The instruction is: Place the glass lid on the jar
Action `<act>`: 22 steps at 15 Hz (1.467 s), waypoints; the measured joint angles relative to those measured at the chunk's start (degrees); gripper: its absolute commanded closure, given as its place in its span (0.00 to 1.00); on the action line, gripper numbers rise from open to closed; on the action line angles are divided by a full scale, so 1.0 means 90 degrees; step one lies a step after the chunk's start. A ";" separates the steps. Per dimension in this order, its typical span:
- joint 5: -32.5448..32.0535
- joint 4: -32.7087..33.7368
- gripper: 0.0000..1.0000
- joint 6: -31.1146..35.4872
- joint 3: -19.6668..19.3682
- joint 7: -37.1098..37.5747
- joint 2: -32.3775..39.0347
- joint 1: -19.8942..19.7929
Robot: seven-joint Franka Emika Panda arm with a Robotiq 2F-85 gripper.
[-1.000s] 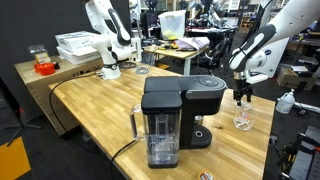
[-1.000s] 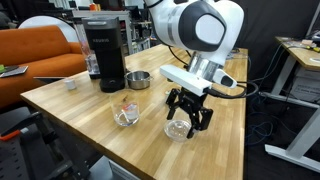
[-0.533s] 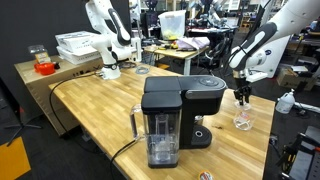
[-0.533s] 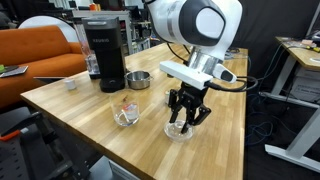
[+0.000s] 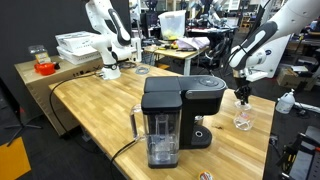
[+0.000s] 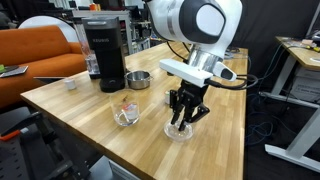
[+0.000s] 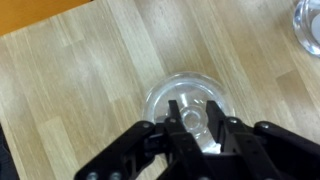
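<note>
The glass lid (image 7: 168, 98) lies flat on the wooden table, a clear round disc with a small knob in its middle. My gripper (image 7: 191, 105) leans at a slant over it, fingers shut on that knob. In both exterior views the gripper (image 6: 181, 121) (image 5: 241, 99) hangs down onto the lid (image 6: 180, 131) (image 5: 242, 105). The jar (image 6: 125, 113), short and clear with something reddish inside, stands a hand's width away towards the coffee machine. Its rim shows at the top right corner of the wrist view (image 7: 309, 26).
A black coffee machine (image 6: 104, 55) (image 5: 175, 115) stands on the table with a small metal bowl (image 6: 138, 79) beside it. The lid lies near the table's edge (image 6: 200, 165). Another white arm (image 5: 105, 40) stands at the far end of the table.
The fingers, wide apart a second ago, have closed in on the lid's knob. The arm has stayed over the lid, and lid and jar have not moved.
</note>
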 measured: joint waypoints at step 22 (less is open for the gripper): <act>-0.0182 -0.0798 0.92 -0.0036 0.0089 0.0090 -0.1443 0.0178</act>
